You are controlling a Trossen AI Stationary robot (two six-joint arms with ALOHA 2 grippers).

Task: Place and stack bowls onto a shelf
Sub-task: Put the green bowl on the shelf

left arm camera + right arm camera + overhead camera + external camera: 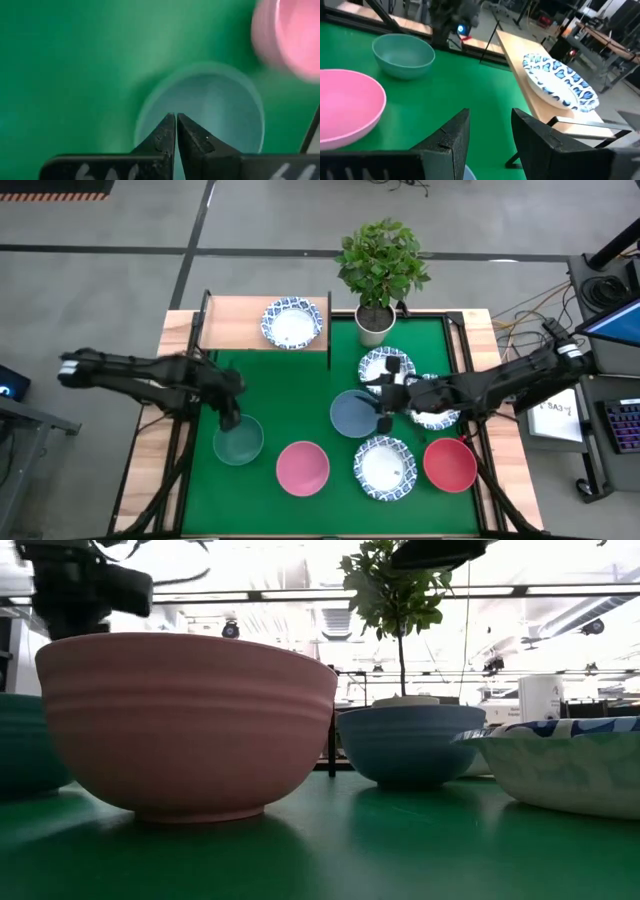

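One patterned bowl sits on the shelf. The left gripper, fingers together and empty, hangs over the green bowl's rim; the right gripper, fingers apart and empty, hovers over the blue bowl's rim, hemmed by bowls.

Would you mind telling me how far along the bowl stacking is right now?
Done: one patterned bowl sits on the shelf.

In hand: the left gripper, shut, is at the dark green bowl; the right gripper, open, hovers over the grey-blue bowl.

Left: seven bowls on the table.

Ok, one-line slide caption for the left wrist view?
Left end effector, fingers shut, hovering above the dark green bowl beside the pink bowl.
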